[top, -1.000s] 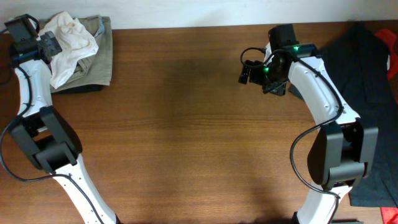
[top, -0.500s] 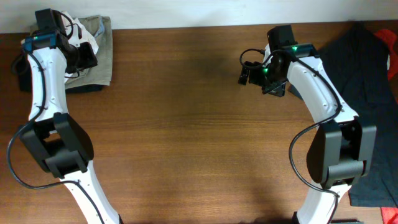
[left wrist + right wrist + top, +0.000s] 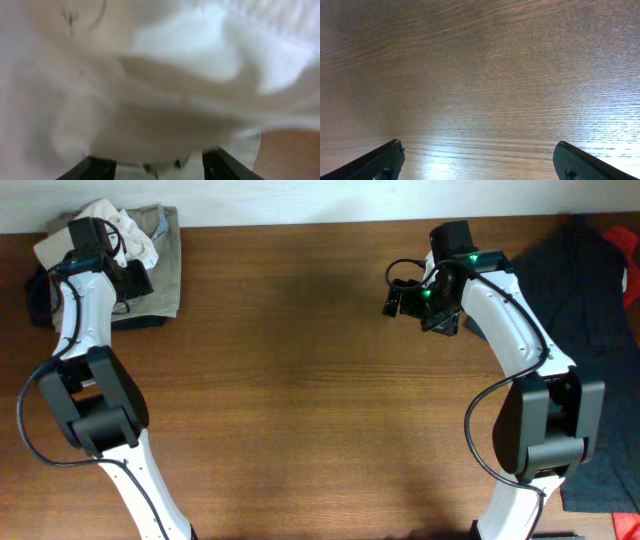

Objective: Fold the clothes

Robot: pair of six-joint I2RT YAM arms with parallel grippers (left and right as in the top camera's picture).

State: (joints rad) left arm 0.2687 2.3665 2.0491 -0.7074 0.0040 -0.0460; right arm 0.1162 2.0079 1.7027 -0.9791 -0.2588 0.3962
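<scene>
While the left fingers [image 3: 95, 169] stand partly apart with soft white cloth bulging between them, the blurred wrist view does not show whether they pinch it. That cloth is the T-shirt [image 3: 175, 60], crumpled in a loose heap on the folded khaki trousers [image 3: 168, 275] at the far left corner of the bench [image 3: 300, 380]. The right fingers [image 3: 382, 160] are spread wide and hold nothing, poised over bare wood. Brown with fine straight grain, the bench has a dull sheen. A large dark garment [image 3: 590, 280] lies spread at its right end, a scrap of red [image 3: 628, 240] beside it. A pale wall [image 3: 300, 200] runs behind.
</scene>
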